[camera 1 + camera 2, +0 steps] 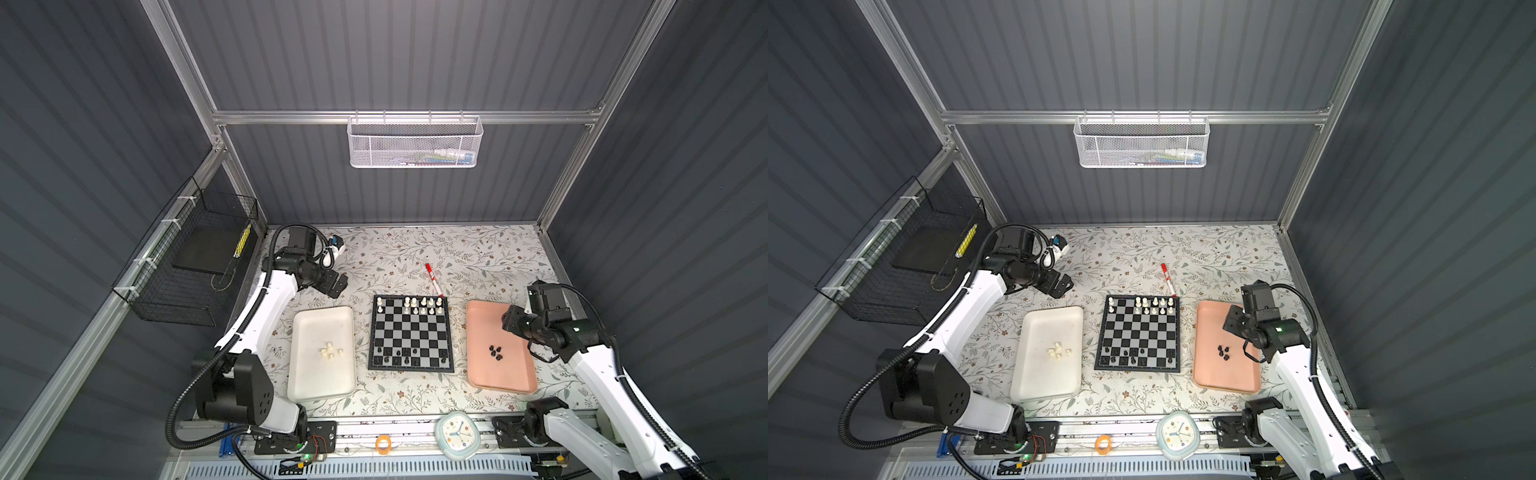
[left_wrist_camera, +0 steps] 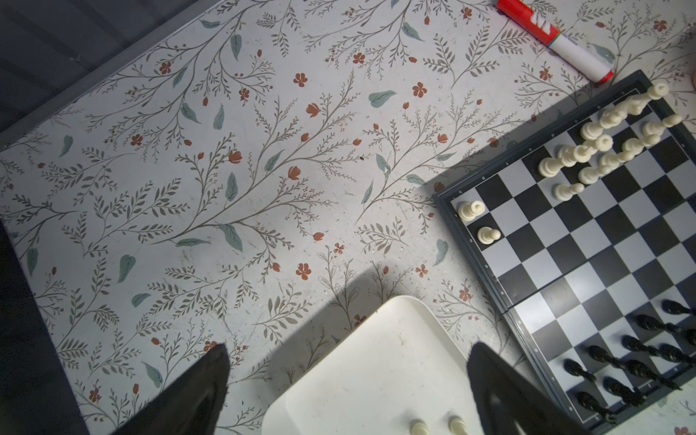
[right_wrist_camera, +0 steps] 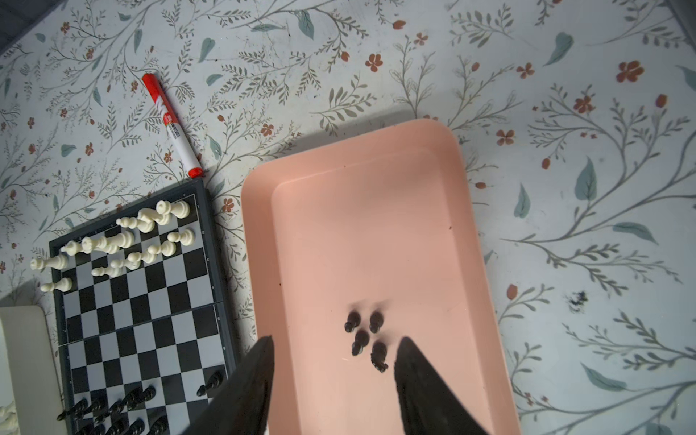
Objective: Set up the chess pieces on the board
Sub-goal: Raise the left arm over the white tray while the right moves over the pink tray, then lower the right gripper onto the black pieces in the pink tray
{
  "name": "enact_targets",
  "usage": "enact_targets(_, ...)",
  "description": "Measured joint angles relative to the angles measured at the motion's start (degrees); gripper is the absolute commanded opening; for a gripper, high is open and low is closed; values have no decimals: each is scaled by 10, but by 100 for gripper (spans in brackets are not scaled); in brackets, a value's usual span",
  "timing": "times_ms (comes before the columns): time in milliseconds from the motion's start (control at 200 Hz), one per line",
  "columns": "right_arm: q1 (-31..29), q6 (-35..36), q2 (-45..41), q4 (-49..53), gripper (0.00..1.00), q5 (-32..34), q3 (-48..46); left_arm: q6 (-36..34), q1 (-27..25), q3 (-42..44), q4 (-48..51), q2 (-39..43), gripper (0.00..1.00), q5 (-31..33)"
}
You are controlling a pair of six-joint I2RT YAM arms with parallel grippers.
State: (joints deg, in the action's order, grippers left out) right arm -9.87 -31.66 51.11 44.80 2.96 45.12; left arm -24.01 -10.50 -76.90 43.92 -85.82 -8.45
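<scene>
Hovering over the pink tray (image 3: 339,226), the right jaws stand partly apart and empty, four black pieces (image 3: 360,341) just ahead of their tips; the left jaws gape wide, empty, a white tray (image 2: 357,357) seen between them; the board (image 1: 410,332) lies between both pairs; the marker (image 3: 171,124) label is too blurred to read.

No legible text (marker (image 3: 171,124) label blurred)

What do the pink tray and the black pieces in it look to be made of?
Pink tray: probably moulded plastic with a matte finish, given its even colour, rounded corners and smooth one-piece rim. Black pieces: probably plastic, slightly glossy with faint highlights, but too small to be sure.
</scene>
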Motion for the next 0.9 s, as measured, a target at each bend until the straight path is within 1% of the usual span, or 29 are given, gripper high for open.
enact_targets(115,-4,-13,6,10,49,2,-3,5,-12,-26,6,-25,100,-3)
enact_targets(210,-15,-30,13,15,51,6,-13,7,-19,-47,12,-39,100,-7)
enact_targets(345,-24,-67,17,19,51,14,-45,7,-22,-61,21,-42,100,-9)
enact_targets(490,-36,-116,-25,28,50,28,-93,12,-22,-63,28,-42,100,-13)
enact_targets(610,-36,-144,-64,32,49,33,-108,16,-22,-63,31,-42,100,-19)
enact_targets(795,-36,-159,-60,24,47,32,-127,18,-22,-63,33,-42,100,-24)
enact_targets(900,-38,-163,-56,14,44,29,-144,18,-23,-63,33,-42,99,-31)
